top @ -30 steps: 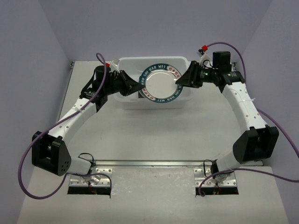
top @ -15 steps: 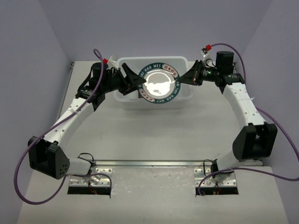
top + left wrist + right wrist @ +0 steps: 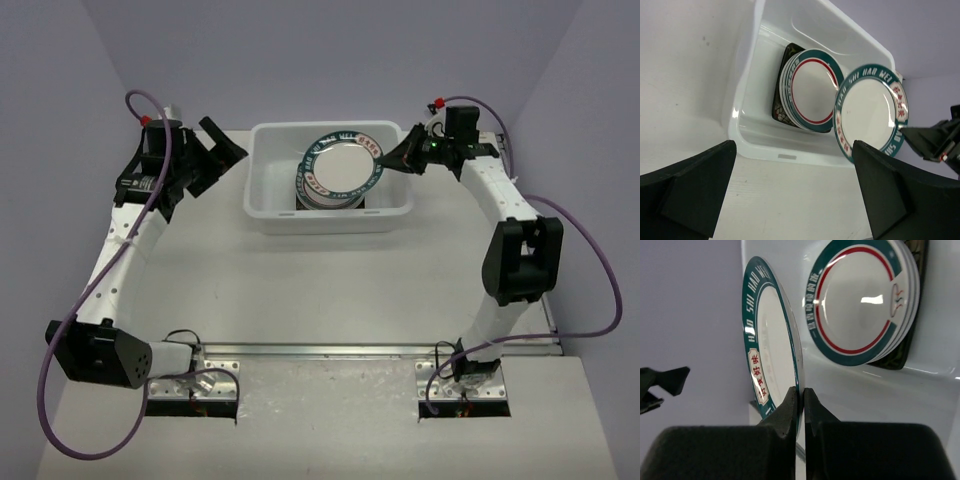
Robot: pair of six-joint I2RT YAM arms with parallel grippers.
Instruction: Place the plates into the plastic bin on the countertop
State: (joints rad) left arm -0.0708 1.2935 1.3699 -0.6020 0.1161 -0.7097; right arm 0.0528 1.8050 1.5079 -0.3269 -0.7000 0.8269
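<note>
A white plastic bin (image 3: 262, 210) stands at the back of the countertop (image 3: 330, 285). Inside it, a stack of round teal-rimmed plates (image 3: 812, 92) leans on a black square plate (image 3: 917, 290). My right gripper (image 3: 801, 396) is shut on the rim of a teal-rimmed plate with red characters (image 3: 340, 168), holding it tilted on edge over the bin, in front of the stack. In the top view the right gripper (image 3: 392, 160) reaches in over the bin's right wall. My left gripper (image 3: 222, 158) is open with nothing in it, left of the bin and apart from it.
A metal rail (image 3: 330, 350) runs along the near edge between the arm bases. Purple cables loop out on both sides of the arms. Purple walls close in the left, right and back. The left wrist view looks over the bin's near-left rim (image 3: 740, 100).
</note>
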